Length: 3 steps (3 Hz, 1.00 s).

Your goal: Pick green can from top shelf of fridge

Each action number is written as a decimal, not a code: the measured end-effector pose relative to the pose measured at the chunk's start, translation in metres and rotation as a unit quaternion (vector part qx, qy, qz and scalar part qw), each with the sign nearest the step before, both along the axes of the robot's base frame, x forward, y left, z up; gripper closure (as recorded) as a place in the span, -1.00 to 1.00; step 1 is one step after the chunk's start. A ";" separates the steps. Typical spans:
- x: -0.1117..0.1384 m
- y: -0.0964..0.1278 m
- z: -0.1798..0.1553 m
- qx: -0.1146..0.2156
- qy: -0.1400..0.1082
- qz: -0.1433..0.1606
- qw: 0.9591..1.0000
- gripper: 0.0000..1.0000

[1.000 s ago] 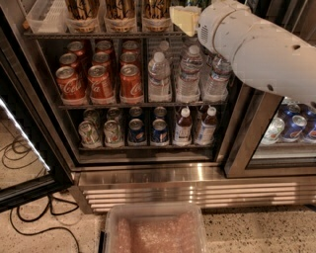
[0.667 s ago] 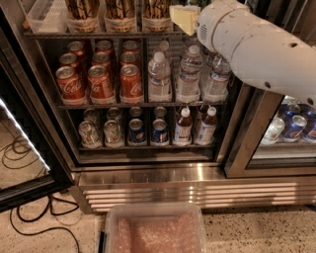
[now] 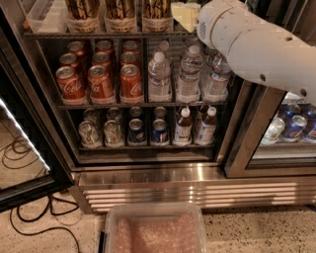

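The fridge [image 3: 148, 175] stands open in front of me, with a steel frame and a ribbed base grille. Its top shelf [image 3: 98, 35] is a wire rack with a grey front rail and clear trays holding tall gold-and-black cans [image 3: 121, 9]. No green can shows; it is hidden or out of view. My white arm [image 3: 256, 47] reaches in from the right to the right end of the top shelf. My gripper [image 3: 185, 15] shows only as a pale yellowish part at the arm's tip, right of the gold cans, at the frame's top edge.
Red cola cans [image 3: 101, 79] and water bottles [image 3: 190, 74] fill the middle rack. Short cans [image 3: 113, 131] and small bottles [image 3: 183, 126] fill the lower rack. The open glass door [image 3: 24, 138] stands left, above floor cables [image 3: 29, 217]. A clear plastic bin [image 3: 155, 232] sits below. The right compartment holds blue cans [image 3: 294, 126].
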<state>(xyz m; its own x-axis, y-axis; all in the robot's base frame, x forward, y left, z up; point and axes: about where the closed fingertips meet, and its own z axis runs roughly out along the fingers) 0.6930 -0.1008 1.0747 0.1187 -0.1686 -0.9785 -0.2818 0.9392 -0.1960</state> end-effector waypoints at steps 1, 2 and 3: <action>0.004 0.001 0.001 -0.001 -0.002 -0.003 1.000 -0.26; 0.023 0.000 0.004 -0.008 -0.007 -0.016 1.000 -0.18; 0.027 -0.002 0.003 -0.008 -0.006 -0.020 1.000 -0.18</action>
<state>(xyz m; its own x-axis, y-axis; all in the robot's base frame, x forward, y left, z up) 0.7201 -0.1030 1.0774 0.1227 -0.1894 -0.9742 -0.2416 0.9464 -0.2144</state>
